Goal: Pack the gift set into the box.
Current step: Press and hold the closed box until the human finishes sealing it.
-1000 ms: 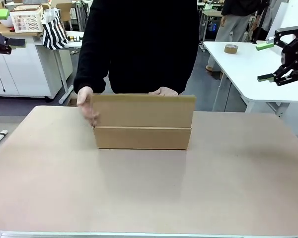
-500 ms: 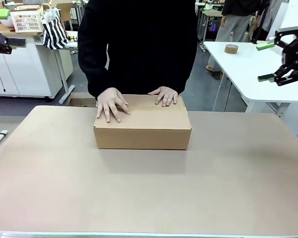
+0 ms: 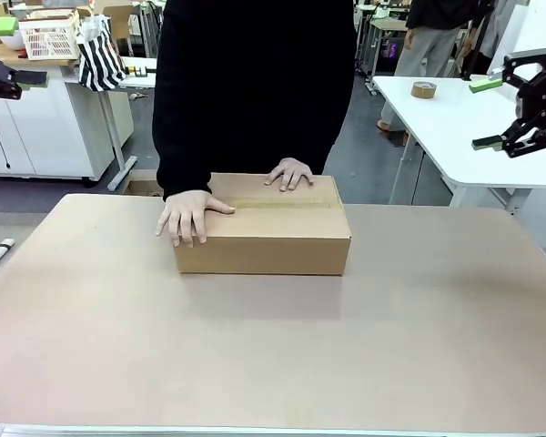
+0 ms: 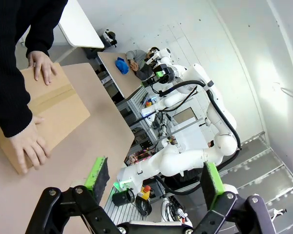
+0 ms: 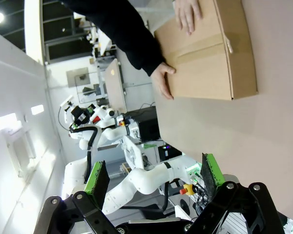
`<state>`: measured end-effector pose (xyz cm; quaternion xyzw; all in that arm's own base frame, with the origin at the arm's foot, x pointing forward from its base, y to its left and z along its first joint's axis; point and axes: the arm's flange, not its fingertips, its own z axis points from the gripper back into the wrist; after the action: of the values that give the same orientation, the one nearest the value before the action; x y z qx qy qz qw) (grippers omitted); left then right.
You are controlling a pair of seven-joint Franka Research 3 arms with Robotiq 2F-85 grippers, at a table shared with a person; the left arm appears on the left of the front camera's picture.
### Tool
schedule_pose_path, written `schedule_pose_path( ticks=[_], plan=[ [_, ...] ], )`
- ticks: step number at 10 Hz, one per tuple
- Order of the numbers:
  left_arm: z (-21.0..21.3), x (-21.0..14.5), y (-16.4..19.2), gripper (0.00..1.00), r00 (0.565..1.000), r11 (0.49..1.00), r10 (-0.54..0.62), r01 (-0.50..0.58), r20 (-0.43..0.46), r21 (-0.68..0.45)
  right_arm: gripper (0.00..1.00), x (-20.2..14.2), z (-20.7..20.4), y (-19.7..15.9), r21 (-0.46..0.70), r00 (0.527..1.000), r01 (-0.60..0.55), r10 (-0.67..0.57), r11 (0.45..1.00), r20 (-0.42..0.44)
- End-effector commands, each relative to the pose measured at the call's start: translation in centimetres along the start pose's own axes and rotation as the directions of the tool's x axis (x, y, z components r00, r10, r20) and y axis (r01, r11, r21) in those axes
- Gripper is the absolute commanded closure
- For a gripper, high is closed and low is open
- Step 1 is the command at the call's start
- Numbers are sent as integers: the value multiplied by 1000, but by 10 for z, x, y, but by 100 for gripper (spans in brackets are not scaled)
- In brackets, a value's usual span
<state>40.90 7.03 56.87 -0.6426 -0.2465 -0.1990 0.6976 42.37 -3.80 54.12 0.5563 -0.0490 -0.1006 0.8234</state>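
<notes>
Hanging clear of the worktop (image 3: 273,364) on the robot's side, both grippers are noted first. The left gripper (image 4: 154,180) is seen in its wrist view with jaws spread wide and green pads (image 4: 97,176) well apart, released and grasping nothing. In the front view it sits at the upper left edge, partly cut off. The right gripper (image 3: 486,114) is held high at the right edge, likewise released, its two fingers apart with open air between them. A wide stretch of brown worktop is crossed before the task's thing is reached. At the middle of the far half, the box (image 3: 264,238) is found standing flat on the worktop, long side toward the robot. Its top flaps are folded shut, and a seam (image 3: 282,203) is seen running lengthwise along the top. What lies inside cannot be told. The person's near hand (image 3: 191,214) is laid palm down over the top corner on the robot's left, fingers reaching over the front edge. The far hand (image 3: 289,173) is rested on the rear edge of the top, right of middle. The person (image 3: 255,82), in a black long-sleeved top, is placed just behind the box at the far side. Beyond, to the right, a white table (image 3: 455,118) is noted with a roll of tape (image 3: 423,89) on it. To the left, a striped bag (image 3: 100,56) and a white basket (image 3: 50,38) are seen.
</notes>
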Motion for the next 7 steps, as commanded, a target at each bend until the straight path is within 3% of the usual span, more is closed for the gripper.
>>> schedule_pose_path(
  ticks=[1,7],
  plan=[
    [-1,-3,-2,0,1000,1000,8,-8,-6,10,0,0,0,-1,-11,1000,-11,11,1000,7],
    [-1,-3,-2,0,1000,1000,8,-8,-6,10,0,0,0,-1,-11,1000,-11,11,1000,7]
  ],
)
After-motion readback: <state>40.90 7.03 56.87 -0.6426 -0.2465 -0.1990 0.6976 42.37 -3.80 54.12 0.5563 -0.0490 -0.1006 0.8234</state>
